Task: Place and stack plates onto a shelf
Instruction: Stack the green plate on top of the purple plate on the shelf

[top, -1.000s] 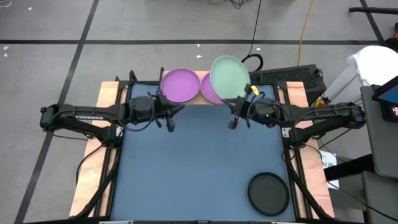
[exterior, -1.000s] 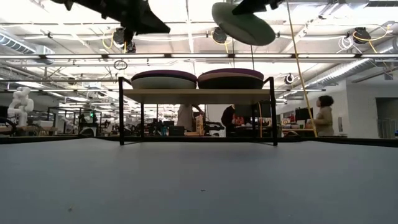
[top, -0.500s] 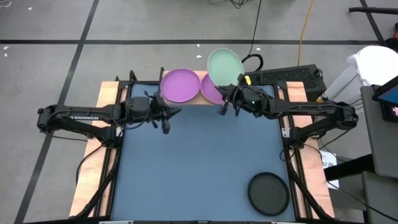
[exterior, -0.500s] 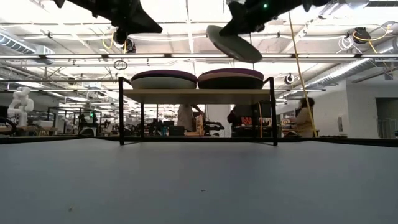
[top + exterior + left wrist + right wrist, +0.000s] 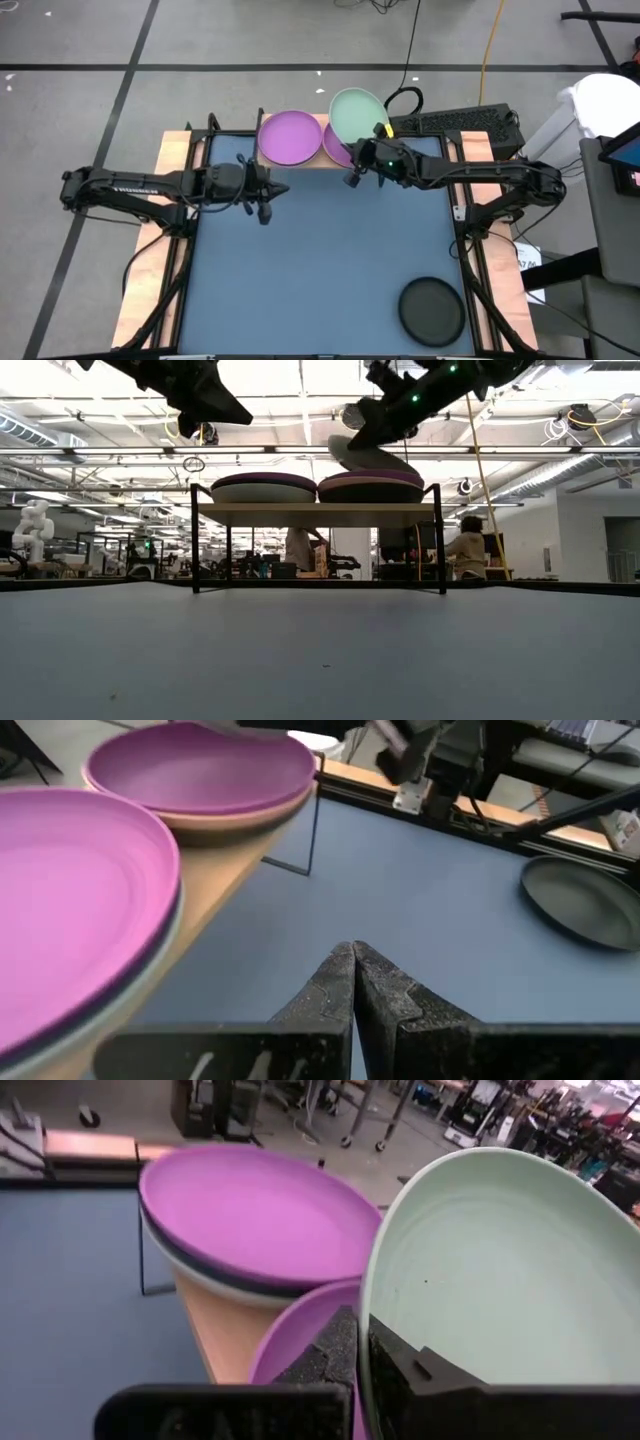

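On my left, the left gripper [image 5: 262,203] hangs empty over the tabletop [image 5: 320,270] in front of the shelf [image 5: 320,510], its fingers pressed together in the left wrist view. Just beyond it, a purple plate [image 5: 289,137] tops the left stack. To the right, the right gripper [image 5: 366,163] pinches the mint green plate [image 5: 357,112] by its near rim, tilted above the second purple plate [image 5: 338,150] on the right stack. One dark plate [image 5: 432,310] waits near the table's front right corner.

I judge these plates stiff, light and smooth-rimmed; a rim pinch works, but the plate can pivot in the fingers, so I want it levelled before letting go.

Against a second ago, the mint plate has come lower and further back over the right stack, and the left arm has eased back from the shelf.
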Controlling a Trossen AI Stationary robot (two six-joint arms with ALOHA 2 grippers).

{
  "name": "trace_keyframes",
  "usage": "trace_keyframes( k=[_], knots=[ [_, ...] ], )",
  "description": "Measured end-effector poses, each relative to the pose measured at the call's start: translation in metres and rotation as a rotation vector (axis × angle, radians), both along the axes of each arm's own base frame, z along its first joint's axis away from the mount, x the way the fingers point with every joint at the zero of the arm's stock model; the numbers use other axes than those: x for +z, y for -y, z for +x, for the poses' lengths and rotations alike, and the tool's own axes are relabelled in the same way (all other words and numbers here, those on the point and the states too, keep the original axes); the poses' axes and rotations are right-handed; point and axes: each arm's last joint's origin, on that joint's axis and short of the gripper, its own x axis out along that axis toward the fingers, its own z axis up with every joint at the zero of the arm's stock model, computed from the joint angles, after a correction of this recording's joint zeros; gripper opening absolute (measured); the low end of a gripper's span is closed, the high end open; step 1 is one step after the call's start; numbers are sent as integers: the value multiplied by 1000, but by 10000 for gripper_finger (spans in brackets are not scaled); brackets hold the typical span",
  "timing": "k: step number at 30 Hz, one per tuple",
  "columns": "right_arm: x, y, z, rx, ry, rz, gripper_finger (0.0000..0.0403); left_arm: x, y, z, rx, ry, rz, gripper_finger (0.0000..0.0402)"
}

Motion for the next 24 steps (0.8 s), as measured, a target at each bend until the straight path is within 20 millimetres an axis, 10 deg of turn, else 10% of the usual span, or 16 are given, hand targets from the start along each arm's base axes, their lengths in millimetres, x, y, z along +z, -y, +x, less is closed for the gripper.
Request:
trace_keyframes(
  k=[24],
  knots=[
    [-13, 0, -1, -17, -86, 63, 16, -1, 5, 0, -19, -6, -9, 3]
  ],
)
